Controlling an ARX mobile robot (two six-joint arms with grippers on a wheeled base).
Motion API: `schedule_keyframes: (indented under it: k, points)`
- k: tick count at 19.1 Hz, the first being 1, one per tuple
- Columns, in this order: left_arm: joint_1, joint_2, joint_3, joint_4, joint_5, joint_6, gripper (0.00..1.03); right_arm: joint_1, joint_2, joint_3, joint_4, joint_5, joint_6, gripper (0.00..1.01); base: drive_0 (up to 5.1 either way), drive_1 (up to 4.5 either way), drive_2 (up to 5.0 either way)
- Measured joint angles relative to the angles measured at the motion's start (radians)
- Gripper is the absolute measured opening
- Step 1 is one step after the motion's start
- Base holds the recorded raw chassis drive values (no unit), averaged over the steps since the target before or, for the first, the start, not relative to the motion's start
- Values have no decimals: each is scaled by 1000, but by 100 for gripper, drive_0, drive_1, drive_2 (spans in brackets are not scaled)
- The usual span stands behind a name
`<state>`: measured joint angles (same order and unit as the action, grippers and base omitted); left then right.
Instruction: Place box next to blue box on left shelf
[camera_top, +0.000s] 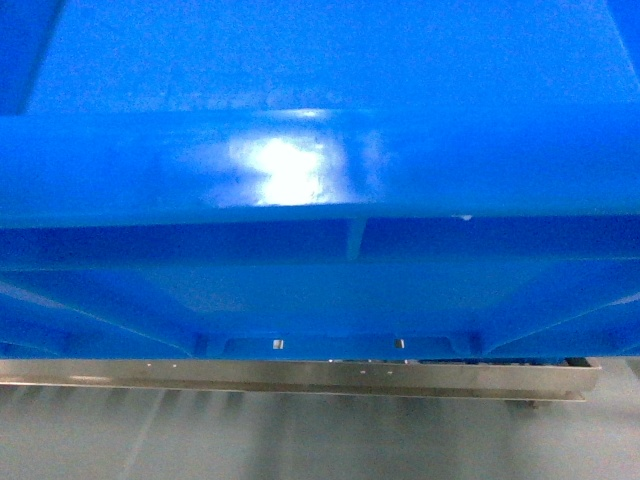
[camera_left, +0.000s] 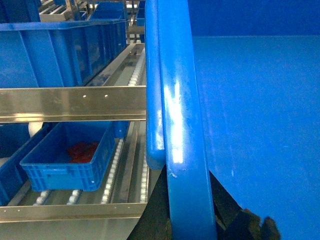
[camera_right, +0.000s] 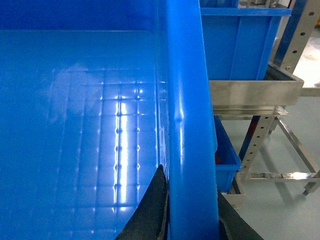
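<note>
The box (camera_top: 320, 160), a large bright blue crate, fills the head view with its glossy rim and ribbed near wall; neither gripper shows there. My left gripper (camera_left: 187, 202) is shut on the box's left rim (camera_left: 180, 125), one black finger on each side. My right gripper (camera_right: 192, 202) is shut on the right rim (camera_right: 187, 110) in the same way. To the left, the left shelf (camera_left: 134, 72) shows rows of white rollers running back beside the box. Another blue box (camera_left: 65, 50) sits on that level, apart from the held one.
A steel front rail (camera_left: 75, 102) crosses the shelf, and a lower level holds a small blue tray (camera_left: 70, 157) with red contents. On the right stand a blue bin (camera_right: 240, 45), a steel rail (camera_right: 255, 91) and perforated rack legs (camera_right: 255, 145). A steel rail (camera_top: 300, 375) lies below the box over grey floor.
</note>
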<state>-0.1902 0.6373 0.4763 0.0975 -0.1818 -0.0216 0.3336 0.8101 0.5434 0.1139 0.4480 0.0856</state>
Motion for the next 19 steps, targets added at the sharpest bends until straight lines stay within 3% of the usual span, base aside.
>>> schedule_keyframes:
  k: [17, 19]
  points:
    - [0, -2, 0, -1, -1, 2, 7, 0, 5, 0, 2, 0, 0, 9, -492, 330, 142]
    - [0, -2, 0, -1, -2, 2, 7, 0, 5, 0, 3, 0, 0, 9, 0, 0, 0]
